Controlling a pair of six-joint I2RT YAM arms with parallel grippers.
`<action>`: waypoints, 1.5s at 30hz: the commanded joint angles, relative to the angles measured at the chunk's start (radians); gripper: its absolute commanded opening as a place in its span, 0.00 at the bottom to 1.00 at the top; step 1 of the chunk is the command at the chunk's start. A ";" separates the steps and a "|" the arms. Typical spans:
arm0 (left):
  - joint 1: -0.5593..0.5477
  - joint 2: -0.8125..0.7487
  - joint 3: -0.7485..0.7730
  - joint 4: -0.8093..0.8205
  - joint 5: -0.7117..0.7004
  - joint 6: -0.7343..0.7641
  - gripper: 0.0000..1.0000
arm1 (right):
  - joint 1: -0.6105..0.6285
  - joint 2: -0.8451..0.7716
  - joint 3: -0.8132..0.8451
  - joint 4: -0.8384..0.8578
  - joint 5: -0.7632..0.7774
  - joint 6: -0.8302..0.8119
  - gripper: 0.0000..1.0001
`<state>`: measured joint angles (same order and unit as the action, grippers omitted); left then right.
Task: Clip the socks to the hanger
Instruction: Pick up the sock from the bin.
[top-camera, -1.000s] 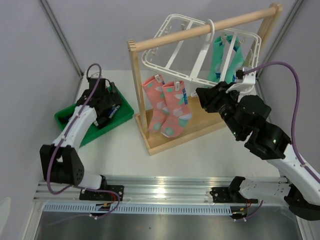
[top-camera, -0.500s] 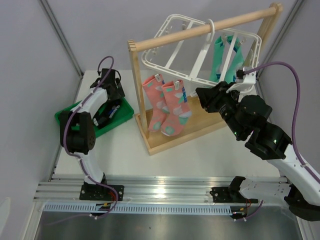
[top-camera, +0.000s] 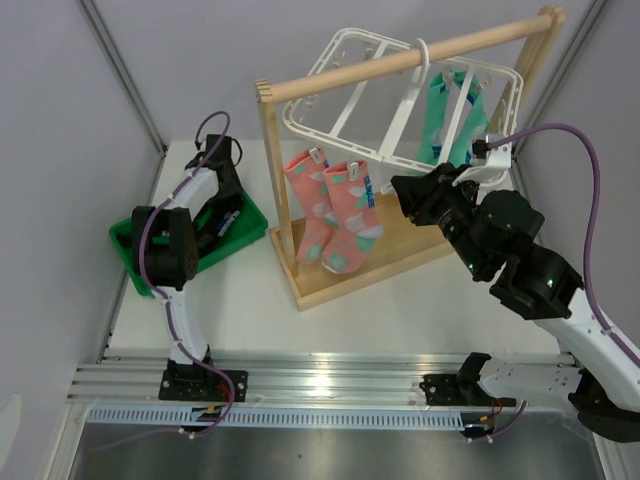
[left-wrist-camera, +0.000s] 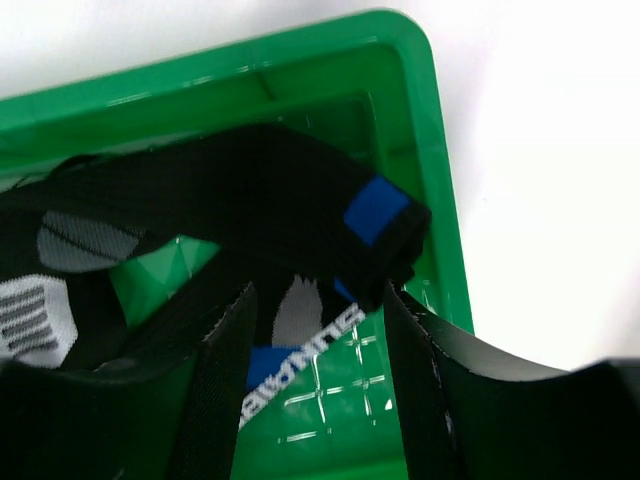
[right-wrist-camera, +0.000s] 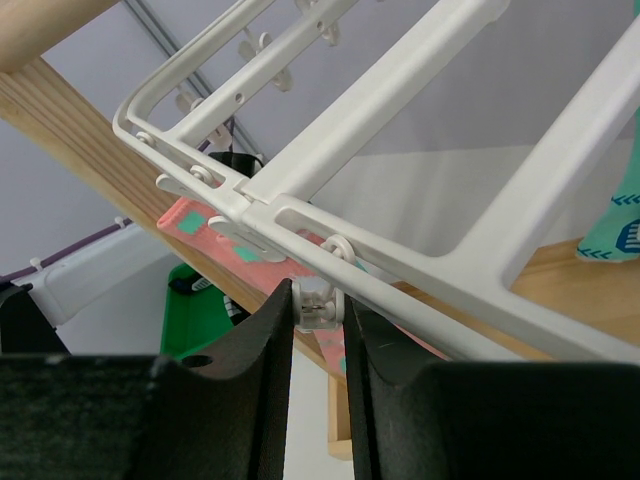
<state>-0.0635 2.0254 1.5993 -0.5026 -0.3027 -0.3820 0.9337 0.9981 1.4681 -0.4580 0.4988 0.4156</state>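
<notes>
Right gripper (right-wrist-camera: 318, 302): my two fingers (right-wrist-camera: 262, 345) stand narrow, pinched on one small white clip (right-wrist-camera: 318, 298) that dangles from the edge of the hanger (right-wrist-camera: 420, 215); the clip sits upright between the pads, just under the frame's white bar; behind it runs the slanting rod of the wooden rack (right-wrist-camera: 70, 110).

Left gripper (left-wrist-camera: 318, 305): my fingers (left-wrist-camera: 232, 360) stand part-way apart, one on each side of a fold of the black sock (left-wrist-camera: 250, 200); its white marks and a blue patch show; no pad is seen pressing on it; the sock lies in the green bin (left-wrist-camera: 425, 130), near the bin's corner, on the white table (left-wrist-camera: 540, 150).

From above: the hanger hangs by its hook on the rack's rod, tilted; the salmon-pink pair (top-camera: 330, 205) hangs side by side from clips on the hanger's near-left edge, teal toes down; a teal-green sock (top-camera: 440, 120) hangs at the far right of the frame; the bin stands left of the rack, well apart from the hanger.
</notes>
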 joint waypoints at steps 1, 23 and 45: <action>0.014 0.038 0.080 -0.001 -0.023 0.023 0.56 | -0.001 -0.001 0.009 0.009 -0.005 -0.001 0.00; 0.016 -0.169 -0.016 -0.071 0.003 -0.035 0.01 | -0.003 0.014 0.014 0.030 0.014 -0.029 0.00; -0.413 -1.054 0.010 -0.530 0.273 -0.107 0.01 | -0.021 -0.021 -0.020 0.127 -0.089 -0.109 0.00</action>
<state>-0.4206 1.0386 1.5204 -0.9737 -0.1253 -0.4889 0.9195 0.9825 1.4483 -0.4061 0.4374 0.3302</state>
